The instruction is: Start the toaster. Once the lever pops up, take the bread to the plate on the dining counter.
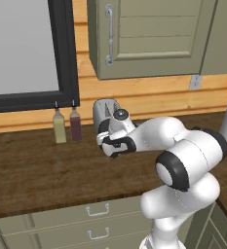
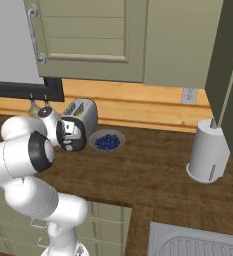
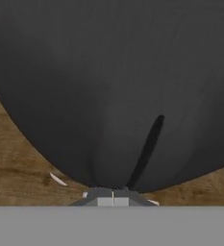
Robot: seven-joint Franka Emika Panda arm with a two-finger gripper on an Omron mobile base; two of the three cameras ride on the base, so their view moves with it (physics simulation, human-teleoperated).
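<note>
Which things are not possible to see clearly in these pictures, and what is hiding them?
- Lever: the hand covers the toaster end panel in the left base view; in the hand view the black panel is too close.
- Bread: the toaster slots look too small in the right base view.
- Gripper: fingertips pressed together at the panel; contact with the lever is unclear.

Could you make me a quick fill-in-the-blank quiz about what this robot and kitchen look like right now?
1. The grey bowl beside the toaster holds ____.
2. The hand is right at the toaster's ____ end panel.
3. Two small ____ stand left of the toaster under the window.
4. The hand's fingers are ____.

Missing words: blueberries; black; bottles; shut
</note>
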